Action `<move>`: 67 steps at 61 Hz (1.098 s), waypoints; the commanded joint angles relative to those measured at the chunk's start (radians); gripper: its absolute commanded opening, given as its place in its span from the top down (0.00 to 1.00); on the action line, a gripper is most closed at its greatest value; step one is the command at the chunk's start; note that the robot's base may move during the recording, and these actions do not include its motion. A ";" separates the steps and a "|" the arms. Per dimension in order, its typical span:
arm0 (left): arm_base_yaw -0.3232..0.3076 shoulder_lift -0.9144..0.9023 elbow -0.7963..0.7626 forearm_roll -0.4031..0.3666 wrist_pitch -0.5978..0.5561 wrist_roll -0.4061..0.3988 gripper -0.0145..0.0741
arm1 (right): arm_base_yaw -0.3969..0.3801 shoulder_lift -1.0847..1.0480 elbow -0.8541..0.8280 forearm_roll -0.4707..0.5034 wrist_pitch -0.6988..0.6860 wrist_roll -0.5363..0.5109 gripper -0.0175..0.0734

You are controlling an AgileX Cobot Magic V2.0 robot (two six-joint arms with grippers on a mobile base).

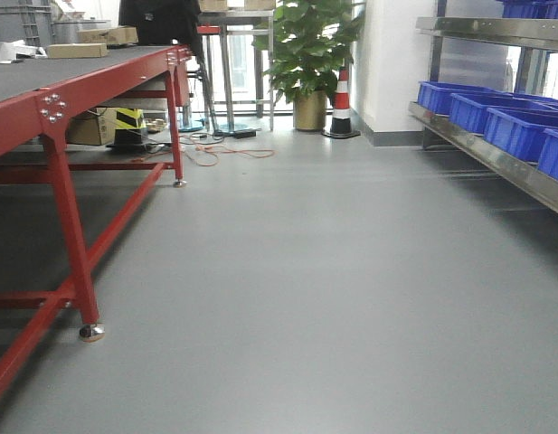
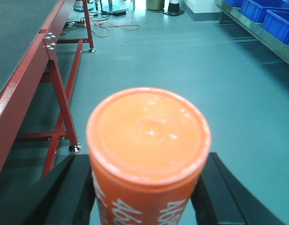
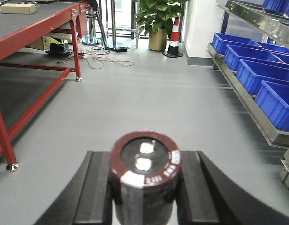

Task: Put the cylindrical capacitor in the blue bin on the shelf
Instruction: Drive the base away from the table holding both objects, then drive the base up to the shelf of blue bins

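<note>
Between the right jaws, the cylindrical capacitor (image 3: 144,180) is gripped: the jaws are closed against both of its flanks, so that the body is centred in the narrow gap left between them. Its long axis is seen nearly end-on and stands roughly upright in the right wrist view. The flat end, ringed in maroon and fitted with two pale terminals, is turned up towards the lens, and the dark body runs down out of frame. The part is held above the grey floor (image 3: 149,93), well apart from the blue bins (image 3: 275,105) that are lined up on a lower tier of the shelf (image 3: 247,101) at the right. The red-framed counter (image 3: 32,21) is seen at the left. Between the left jaws an orange cylinder (image 2: 149,150) with white lettering is clamped in the same manner, its plain round end turned towards the lens.
</note>
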 commanded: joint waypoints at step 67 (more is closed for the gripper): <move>-0.007 -0.003 -0.001 -0.002 -0.023 0.000 0.96 | 0.000 -0.003 -0.002 -0.002 -0.030 0.000 0.88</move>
